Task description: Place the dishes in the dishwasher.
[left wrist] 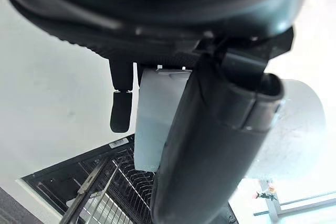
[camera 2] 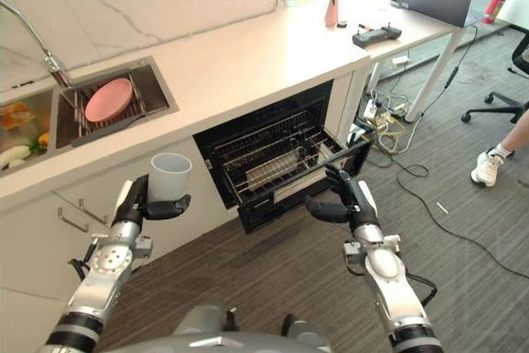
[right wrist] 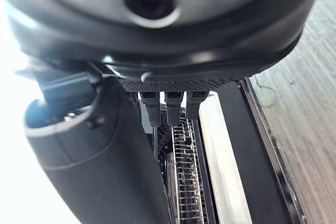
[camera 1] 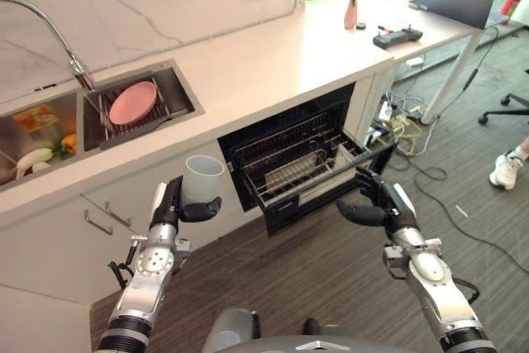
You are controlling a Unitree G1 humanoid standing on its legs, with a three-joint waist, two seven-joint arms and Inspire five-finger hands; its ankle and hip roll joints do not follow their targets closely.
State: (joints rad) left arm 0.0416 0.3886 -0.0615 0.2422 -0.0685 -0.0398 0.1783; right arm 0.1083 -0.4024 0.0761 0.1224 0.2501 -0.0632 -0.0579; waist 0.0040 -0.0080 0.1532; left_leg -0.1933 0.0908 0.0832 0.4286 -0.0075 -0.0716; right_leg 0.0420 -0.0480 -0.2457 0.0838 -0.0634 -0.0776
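the left hand (camera 1: 169,204) is curled round a pale cup (camera 1: 202,179), held upright off the left of the pulled-out dishwasher rack (camera 1: 302,167). the right hand (camera 1: 376,200) hangs relaxed, holding nothing, near the rack's front corner. a careless swing could clip the counter edge (camera 1: 248,113); a pink plate (camera 1: 133,102) waits in the sink.

The left hand (camera 2: 136,202) grips an upright pale cup (camera 2: 170,176) in front of the white cabinet, while the right hand (camera 2: 345,198), thumb spread, reaches to the front edge of the dishwasher's (camera 2: 273,155) pulled-out wire rack (camera 2: 269,169), and a pink plate (camera 2: 108,99) lies in the sink (camera 2: 157,88).
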